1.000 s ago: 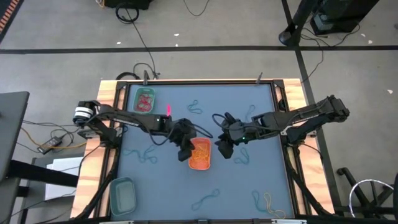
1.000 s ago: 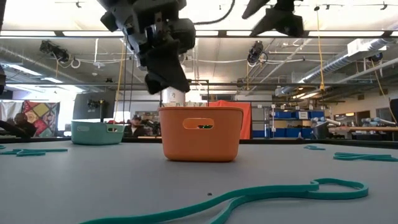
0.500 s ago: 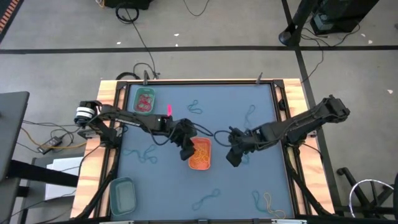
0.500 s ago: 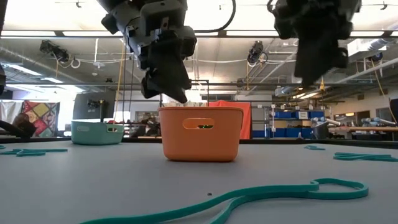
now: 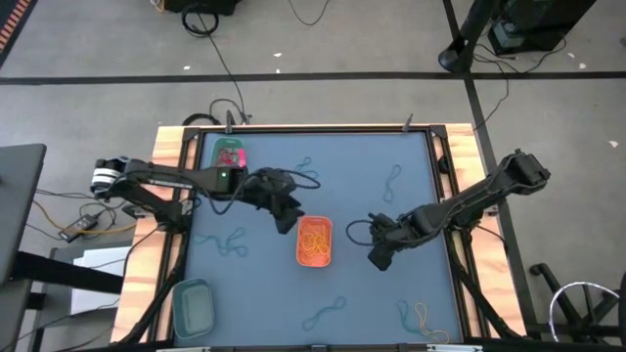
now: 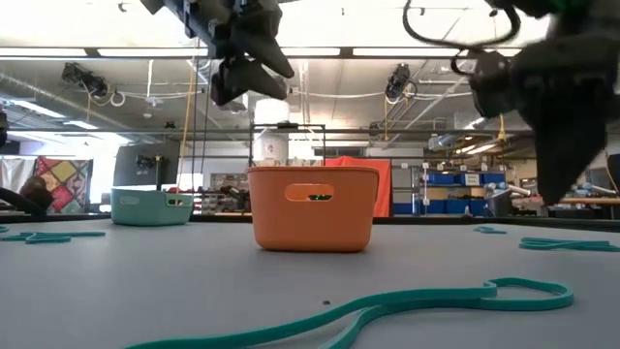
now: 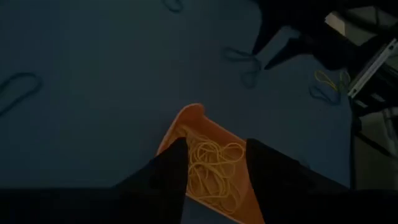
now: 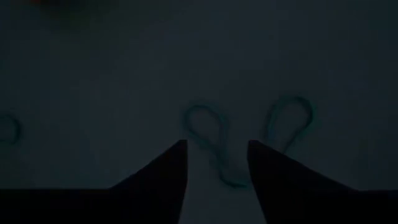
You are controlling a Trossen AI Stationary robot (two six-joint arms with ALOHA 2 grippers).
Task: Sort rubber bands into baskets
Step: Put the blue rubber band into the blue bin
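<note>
Left gripper [image 5: 286, 221], fingers apart and empty, has been drawn back from the orange basket [image 5: 315, 242], where yellow bands [image 7: 213, 167] now lie; right gripper [image 5: 380, 258], open, is lowered over a teal band [image 8: 211, 144] on the table.

Both tools [image 5: 286, 221] [image 5: 380, 257] agape, empty

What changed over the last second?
The left end effector opened, then drew back from over the orange basket, rising. The right end effector, open, swung toward the table's near side, over a teal band. Baskets stayed put.
</note>
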